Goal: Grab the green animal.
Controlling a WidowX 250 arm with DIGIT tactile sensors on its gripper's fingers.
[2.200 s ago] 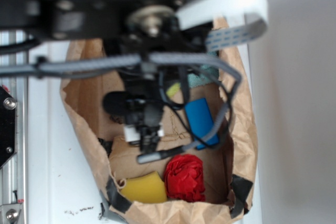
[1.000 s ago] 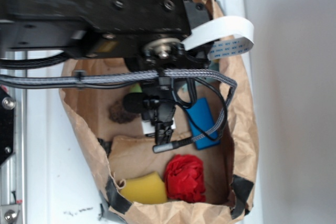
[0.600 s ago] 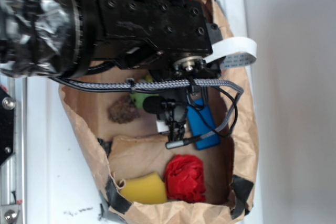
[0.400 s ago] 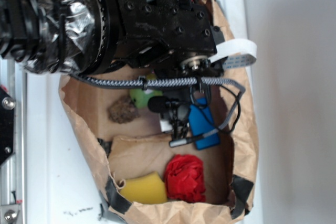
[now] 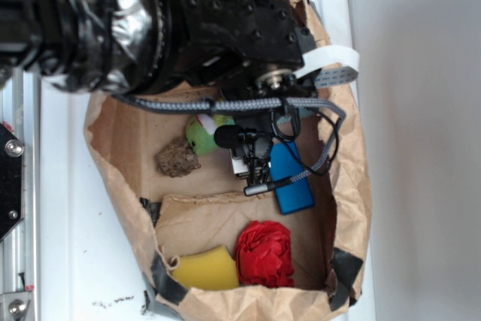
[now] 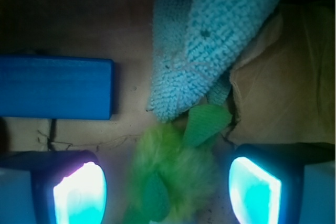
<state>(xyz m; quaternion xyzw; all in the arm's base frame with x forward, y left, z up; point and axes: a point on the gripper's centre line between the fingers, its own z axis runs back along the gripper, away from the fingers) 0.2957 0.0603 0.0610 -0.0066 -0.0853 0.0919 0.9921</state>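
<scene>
The green animal, a lime-green fuzzy plush, lies on the floor of the brown paper bag. In the wrist view it sits between the two fingers of my gripper, with a gap on each side. The gripper is open; both pads glow pale. In the exterior view the plush peeks out from under the black arm, and the fingers themselves are hidden behind the wrist.
A blue block lies left of the plush, a light teal fuzzy cloth just beyond it. A brown lumpy rock, a red crumpled thing and a yellow sponge also lie in the bag.
The arm has swung over the bag and the wrist has moved up and back toward the plush; the rock and plush have come into view on the left.
</scene>
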